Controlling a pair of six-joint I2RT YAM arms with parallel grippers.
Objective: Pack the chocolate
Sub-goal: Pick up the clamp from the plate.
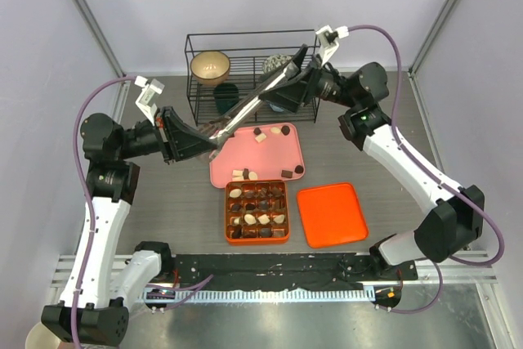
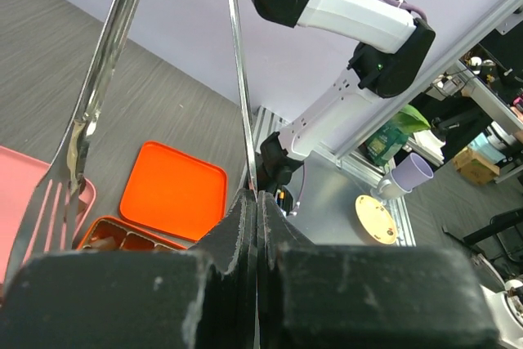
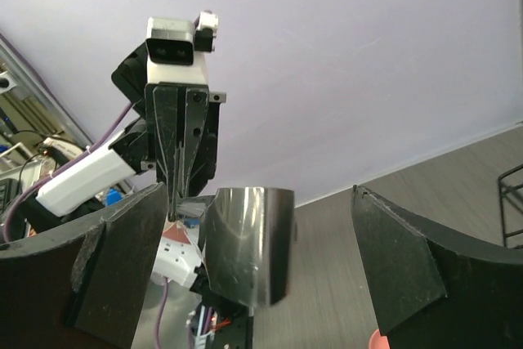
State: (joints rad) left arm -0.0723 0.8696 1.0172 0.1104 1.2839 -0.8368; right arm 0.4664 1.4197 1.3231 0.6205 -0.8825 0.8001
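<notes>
**While tongs (image 1: 261, 96) bridge both arms, chocolate (image 1: 260, 136) lies on pink tray (image 1: 270, 157) and in orange gridded box (image 1: 226, 214)**

Where the left gripper (image 1: 204, 143) sits at centre left of the top view, its fingers are pressed together on one thin blade of the metal tongs. The tongs' slotted tips hang at the pink tray's upper-left corner. Loose chocolate pieces lie scattered on that tray at centre. More sit in many cells of the orange gridded box just below it, beside an orange lid (image 1: 331, 215) on the right. At upper right, the right gripper (image 1: 284, 83) stands wide, with the tongs' shiny rear end between its fingers.
</notes>
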